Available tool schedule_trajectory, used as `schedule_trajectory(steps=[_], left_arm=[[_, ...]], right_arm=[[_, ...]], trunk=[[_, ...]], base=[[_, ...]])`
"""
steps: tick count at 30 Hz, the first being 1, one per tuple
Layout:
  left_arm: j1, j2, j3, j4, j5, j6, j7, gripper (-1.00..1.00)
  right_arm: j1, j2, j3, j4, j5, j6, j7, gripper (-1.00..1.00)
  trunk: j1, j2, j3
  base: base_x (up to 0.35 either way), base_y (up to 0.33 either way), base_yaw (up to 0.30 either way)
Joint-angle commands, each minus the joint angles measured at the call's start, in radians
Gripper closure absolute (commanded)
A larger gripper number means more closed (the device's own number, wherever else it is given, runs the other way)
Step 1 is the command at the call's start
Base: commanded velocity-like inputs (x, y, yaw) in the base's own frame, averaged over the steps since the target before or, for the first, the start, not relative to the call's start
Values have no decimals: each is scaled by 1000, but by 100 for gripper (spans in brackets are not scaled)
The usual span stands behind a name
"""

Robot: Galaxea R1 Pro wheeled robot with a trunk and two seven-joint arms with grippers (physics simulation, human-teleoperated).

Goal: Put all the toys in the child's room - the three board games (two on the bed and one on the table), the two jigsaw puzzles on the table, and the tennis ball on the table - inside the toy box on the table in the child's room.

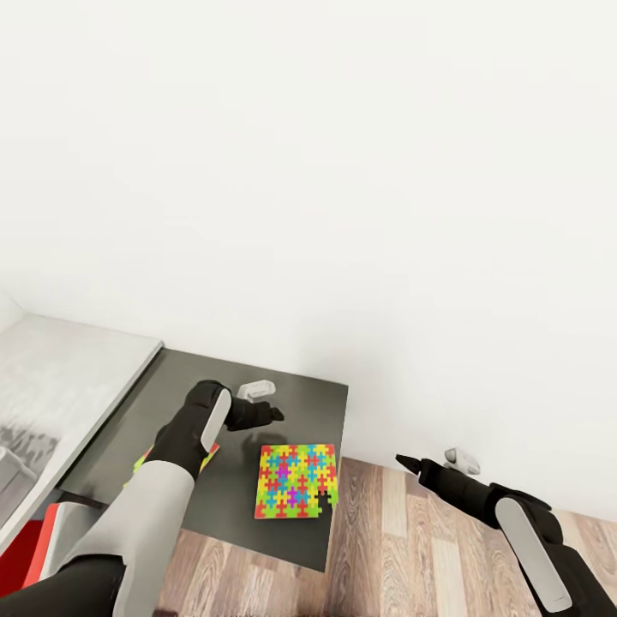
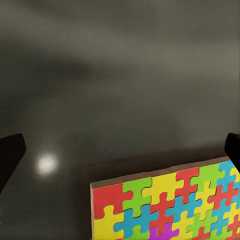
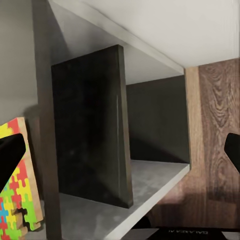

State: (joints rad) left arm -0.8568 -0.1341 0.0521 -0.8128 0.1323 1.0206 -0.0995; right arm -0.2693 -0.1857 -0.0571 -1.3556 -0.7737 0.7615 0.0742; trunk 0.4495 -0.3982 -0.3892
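A jigsaw puzzle (image 1: 294, 480) of yellow, red, blue and green pieces lies flat on the dark grey lower section of the table (image 1: 257, 531), near its right edge. My left gripper (image 1: 272, 415) hovers just behind the puzzle, open and empty. In the left wrist view its fingertips (image 2: 10, 155) stand wide apart above the puzzle (image 2: 170, 205). A second colourful flat thing (image 1: 137, 463) peeks out from under my left forearm; I cannot tell what it is. My right gripper (image 1: 404, 462) is open over the floor to the right of the table, and its wrist view catches the puzzle's edge (image 3: 15, 200).
The pale grey upper tabletop (image 1: 68, 377) rises at the left, with a pale object's corner (image 1: 10, 480) at the frame edge. A red chair (image 1: 26, 548) stands below it. A white wall is close behind. Wood plank floor (image 1: 428, 548) lies to the right.
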Motion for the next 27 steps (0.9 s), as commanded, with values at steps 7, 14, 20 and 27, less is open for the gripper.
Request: schedule_trajectory(steps=[7,14,20,27], left_arm=[[-1,-1,4,0,0,0,2,-100],[-1,-4,3,0,1,-3,3,-100],[-1,-5,3,0,0,-3,4,-100],[-1,-6,3,0,-1,-5,4,-100]], right_arm=[[-1,-11,-1,0,5,6,10,-100],[0,-12,-1,0,5,5,9,-100],[-1,-13,-2,4,4,6,9,-100],[0,-14,-3,7,4,6,9,-100]], trunk=[[1,-2,-10],[1,-2,-21],[1,-2,-28],[1,-2,-33]], base=[[0,0,0],[0,0,0],[0,0,0],[-2,-8,0]])
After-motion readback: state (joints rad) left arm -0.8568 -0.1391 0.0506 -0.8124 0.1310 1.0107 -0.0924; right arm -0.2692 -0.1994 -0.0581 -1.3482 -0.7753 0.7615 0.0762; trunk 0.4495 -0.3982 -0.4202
